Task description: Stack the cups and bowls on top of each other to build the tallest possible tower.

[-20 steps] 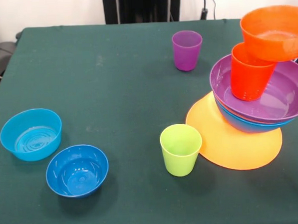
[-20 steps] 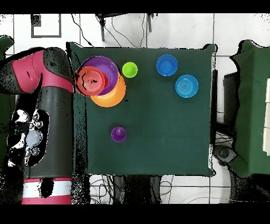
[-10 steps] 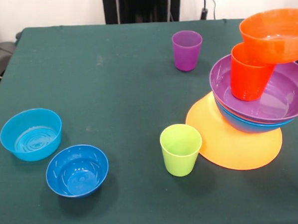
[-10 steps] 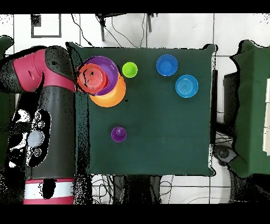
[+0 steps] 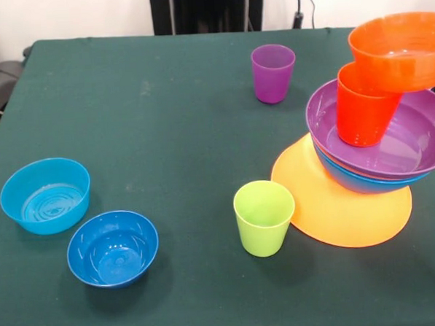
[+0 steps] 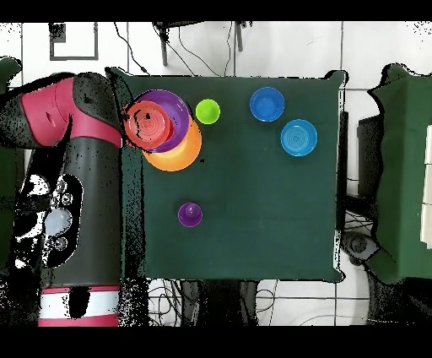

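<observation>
Checking the fingers first, you can tell they hold the orange bowl, though neither view shows the gripper clearly, and only the overhead view shows the arm (image 6: 72, 160), reaching beside the tower (image 5: 380, 125). Note the front view alone reveals the stack order: orange-yellow plate (image 5: 336, 208), blue, purple bowl (image 5: 421, 141), orange cup (image 5: 364, 111), with the orange bowl (image 5: 401, 47) held above. The purple cup (image 5: 273, 72), lime green cup (image 5: 264, 217), dark blue bowl (image 5: 112, 247) and light blue bowl (image 5: 45, 195) stand apart on the table (image 5: 164, 122).

Cup (image 5: 362, 111) in stacked bowls (image 5: 392, 150) — small bowl (image 5: 400, 47) held above.
</observation>
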